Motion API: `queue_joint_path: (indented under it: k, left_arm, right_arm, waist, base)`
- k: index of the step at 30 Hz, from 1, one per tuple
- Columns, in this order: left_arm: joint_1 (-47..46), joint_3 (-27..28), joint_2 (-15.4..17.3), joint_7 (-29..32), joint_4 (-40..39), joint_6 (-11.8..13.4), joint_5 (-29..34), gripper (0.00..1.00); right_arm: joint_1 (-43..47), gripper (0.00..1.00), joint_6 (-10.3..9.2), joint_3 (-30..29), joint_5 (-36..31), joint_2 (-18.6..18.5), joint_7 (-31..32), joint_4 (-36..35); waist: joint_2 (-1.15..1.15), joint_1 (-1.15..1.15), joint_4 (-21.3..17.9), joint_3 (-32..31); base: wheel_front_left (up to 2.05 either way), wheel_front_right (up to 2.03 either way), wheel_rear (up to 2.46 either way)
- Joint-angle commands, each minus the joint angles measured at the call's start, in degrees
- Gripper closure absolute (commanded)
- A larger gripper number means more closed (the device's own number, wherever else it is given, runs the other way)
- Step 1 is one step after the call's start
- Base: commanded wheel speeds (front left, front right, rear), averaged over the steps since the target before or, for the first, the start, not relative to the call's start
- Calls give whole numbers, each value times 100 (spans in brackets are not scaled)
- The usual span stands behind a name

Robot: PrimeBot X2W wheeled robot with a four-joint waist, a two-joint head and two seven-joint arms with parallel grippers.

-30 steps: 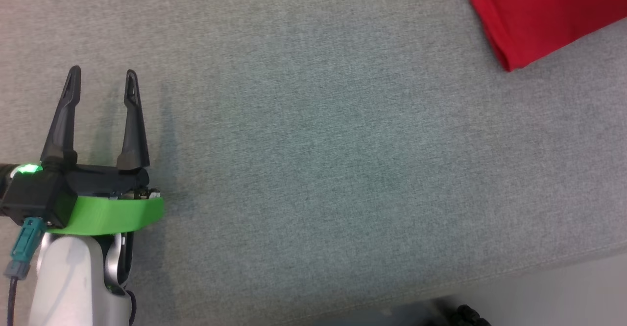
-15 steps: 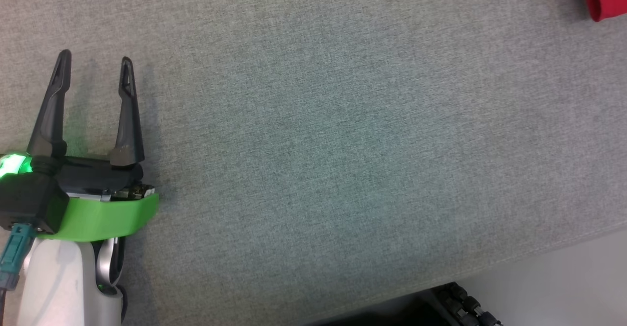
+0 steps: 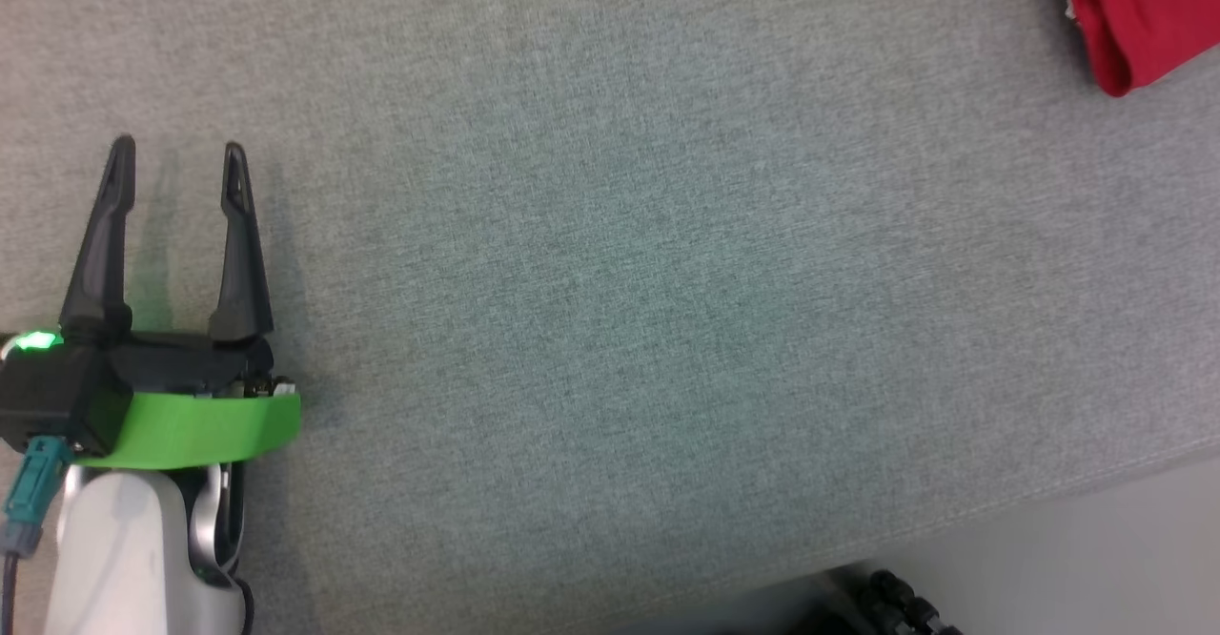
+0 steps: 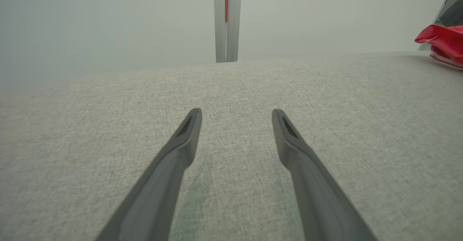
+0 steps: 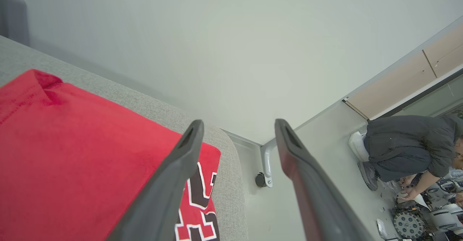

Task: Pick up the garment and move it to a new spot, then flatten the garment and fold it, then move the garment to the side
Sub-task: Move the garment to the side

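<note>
The jaws of the right gripper (image 5: 238,123) now stand apart with nothing between them, where a moment ago they were clenched. It has just let go of the red garment (image 5: 72,143). In the right wrist view the garment lies flat on the grey bench (image 3: 610,282) below and to the left of the fingers, its black-and-white print near the bench's rounded end. In the head view only a doubled red edge of the garment (image 3: 1144,15) shows at the upper right, far from the middle of the bench. How much of it shows there has varied over the last second, and that looks like the cloth moving, not the camera turning. The left gripper (image 3: 178,149) has kept its place low over bare bench, jaws released and empty, well apart from the garment (image 4: 443,40), which lies layered at the far right of its wrist view. Judging by the layered edge and the spot at the bench's end, the folding is done and this release likely finishes the move to the side. What remains is probably drawing the right arm clear without catching the cloth.
</note>
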Motion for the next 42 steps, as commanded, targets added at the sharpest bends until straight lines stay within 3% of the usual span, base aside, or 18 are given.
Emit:
queue_joint_path:
  k: [1, 6, 10, 26, 34, 42]
  left_arm:
    - [136, 47, -35, 3, 78, 13, -46, 0]
    - [425, 242, -132, 3, 263, 17, -132, 0]
    - [758, 473, -220, 3, 349, 28, -151, 0]
    - [1508, 571, -437, 3, 707, -7, -143, 0]
    - [1638, 517, -454, 3, 865, -17, -139, 0]
    - [1701, 518, -401, 3, 1007, -19, -160, 0]
  right_arm:
    - [44, 0, -12, 20, -51, 72, -92, -79]
    - [441, 0, -11, -87, -95, 426, -188, -626]
    - [1185, 0, -11, -513, -169, 841, -187, -1428]
    - [5229, 0, -10, -2488, -641, 2712, -191, -3694]
    - [6551, 0, -10, -2802, -818, 3228, -190, -4105]
    - [7260, 0, -7, -3052, -980, 3567, -191, -4350]
  waist:
    - [0, -1, 68, -441]
    - [0, -1, 151, -1014]
    - [0, -1, 173, -1496]
    - [0, -1, 487, -2810]
    - [0, -1, 539, -3149]
    - [0, -1, 657, -3353]
  base:
    - [0, 0, 0]
    - [0, 0, 0]
    - [0, 0, 0]
    - [0, 0, 0]
    - [0, 0, 0]
    - [0, 0, 0]
